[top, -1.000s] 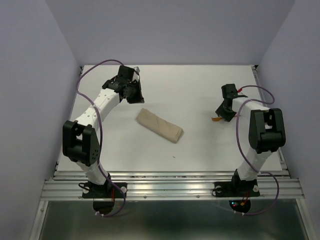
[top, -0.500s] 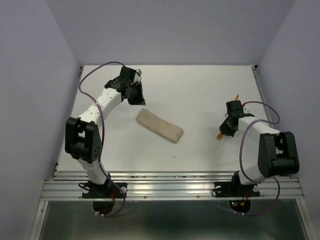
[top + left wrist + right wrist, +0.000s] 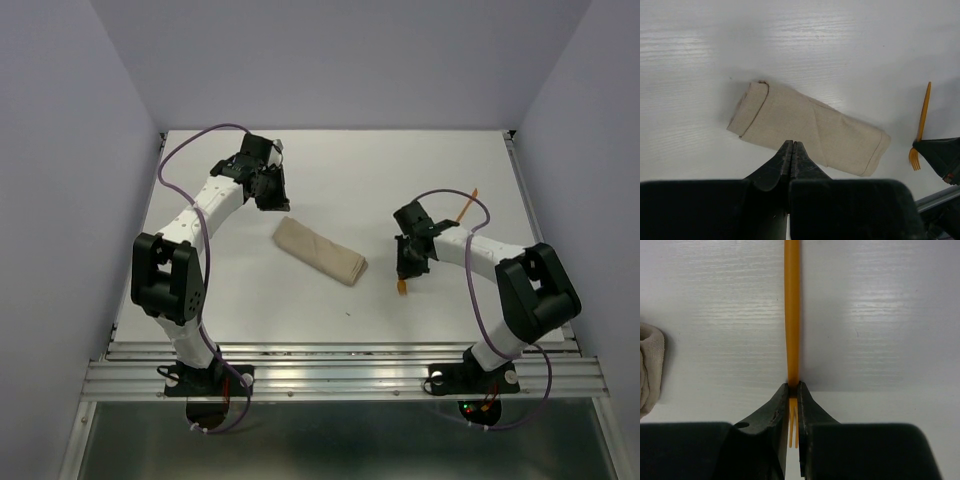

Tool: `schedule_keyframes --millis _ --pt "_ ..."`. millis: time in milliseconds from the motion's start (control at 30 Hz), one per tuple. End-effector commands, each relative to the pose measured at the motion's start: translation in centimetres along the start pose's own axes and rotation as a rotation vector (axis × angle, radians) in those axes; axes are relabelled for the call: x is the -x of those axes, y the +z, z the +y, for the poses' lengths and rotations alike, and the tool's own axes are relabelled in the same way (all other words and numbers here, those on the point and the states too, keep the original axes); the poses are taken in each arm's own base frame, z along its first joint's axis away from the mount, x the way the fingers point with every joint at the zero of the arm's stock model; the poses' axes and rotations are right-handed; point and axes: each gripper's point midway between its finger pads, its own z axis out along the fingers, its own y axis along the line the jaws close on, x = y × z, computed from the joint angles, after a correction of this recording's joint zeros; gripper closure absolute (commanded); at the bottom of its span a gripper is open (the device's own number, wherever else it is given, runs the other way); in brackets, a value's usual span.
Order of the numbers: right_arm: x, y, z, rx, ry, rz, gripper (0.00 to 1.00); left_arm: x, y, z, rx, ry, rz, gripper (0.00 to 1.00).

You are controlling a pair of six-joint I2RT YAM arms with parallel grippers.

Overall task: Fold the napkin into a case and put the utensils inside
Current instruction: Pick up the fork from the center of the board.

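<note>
just changed: right jaws have clamped onto one orange fork, pinching the neck just above the tines, with the handle poking out toward 12 o'clock in the right wrist view

vs a second ago: back then they sat out near the 3 o'clock side of the tabletop, over the fork and not yet closed. Now they've swung in with it and sit just off the 3 o'clock side of the case, by its near end

case now: already folded, lying a bit toward 9 o'clock of centre, long axis running 10 to 4 o'clock. Same spot in every frame

what it means: folding part looks done and the first utensil is picked and delivered next to the pouch, so imo the next job is lining the fork up with an end of the case and sliding it in

lifted or dragged: fork sits very low, can't really tell if it's clear of the tabletop or skimming it

other utensil: lying on the tabletop at roughly 2 o'clock from the right jaws, well apart from the case. More of it shows now that the right jaws have moved off

left jaws: pressed fully together on nothing, hanging at about 11 o'clock from the case in the top view, not touching it. Barely shifted since a second ago
</note>
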Motion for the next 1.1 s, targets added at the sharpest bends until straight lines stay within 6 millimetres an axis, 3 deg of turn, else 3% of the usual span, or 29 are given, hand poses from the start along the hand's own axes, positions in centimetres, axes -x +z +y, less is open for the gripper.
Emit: schedule_keyframes --millis 0,200,400,667,867,933,1033,1067 --pt "-0.1 0.9 -0.1 0.002 -0.162 0.052 0.97 0.8 -1.3 0.0 0.004 0.010 -0.037 0.97" --pt "0.9 0.9 0.8 0.041 -0.264 0.024 0.95 1.0 -1.8 -0.3 -0.004 0.013 -0.051 0.97" --pt "1.7 1.5 -0.7 -0.059 -0.282 0.015 0.82 1.0 -1.8 -0.3 -0.005 0.012 -0.048 0.97" --pt "1.6 3.0 -0.6 -0.081 -0.295 0.046 0.78 0.8 -1.9 0.0 0.003 0.011 -0.048 0.97" --pt "2.5 2.8 -0.5 -0.089 -0.292 0.006 0.67 0.8 -1.8 0.0 0.005 0.012 -0.047 0.97" --pt "2.9 2.6 -0.7 -0.098 -0.287 -0.020 0.67 0.8 -1.7 0.0 0.006 0.011 -0.044 0.97" --pt "3.1 2.7 -0.5 -0.092 -0.289 -0.032 0.79 0.8 -1.7 0.0 0.006 0.011 -0.044 0.97" --pt "3.0 2.8 -0.5 -0.087 -0.292 -0.030 0.90 0.8 -1.6 0.1 0.007 0.012 -0.043 0.97"
